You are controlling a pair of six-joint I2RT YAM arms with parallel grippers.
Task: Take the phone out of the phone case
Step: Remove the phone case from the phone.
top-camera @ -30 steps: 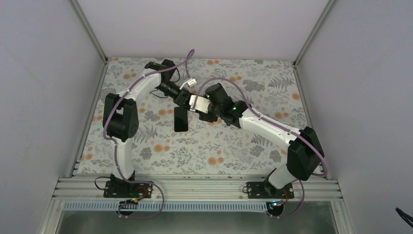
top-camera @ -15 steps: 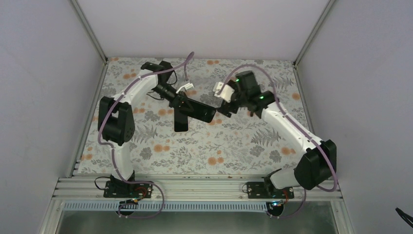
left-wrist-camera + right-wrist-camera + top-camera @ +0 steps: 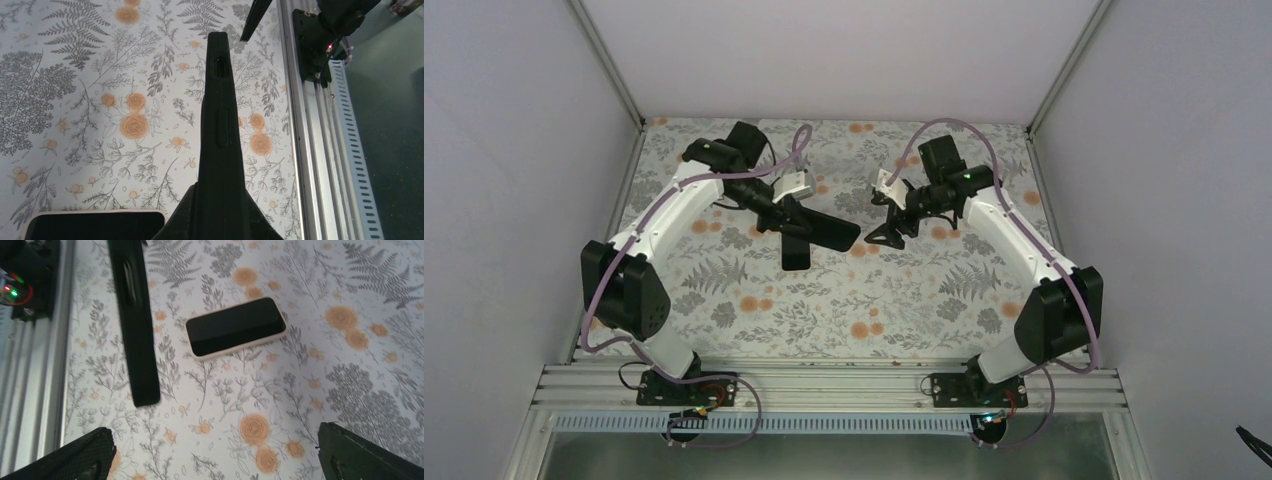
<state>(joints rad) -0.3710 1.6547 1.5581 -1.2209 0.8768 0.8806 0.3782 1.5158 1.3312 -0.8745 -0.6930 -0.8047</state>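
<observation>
Shows the phone (image 3: pixel 235 327) flat on the floral table (image 3: pixel 944 300), screen up, seemingly freed. Has the black case (image 3: pixel 220 140) pinched edge-on in the left gripper (image 3: pixel 794 215); leaves the right gripper (image 3: pixel 215 450) spread wide, empty. Likely calls next for bringing the right gripper to the case.

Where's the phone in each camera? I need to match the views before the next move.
Top external: the phone lies flat near the centre, just below the case held in the left gripper.
Left wrist: bottom left corner, cut off by the edge.
Right wrist: upper middle, dark face up.
Shared landmark: the black case, beside the phone in all three.
</observation>
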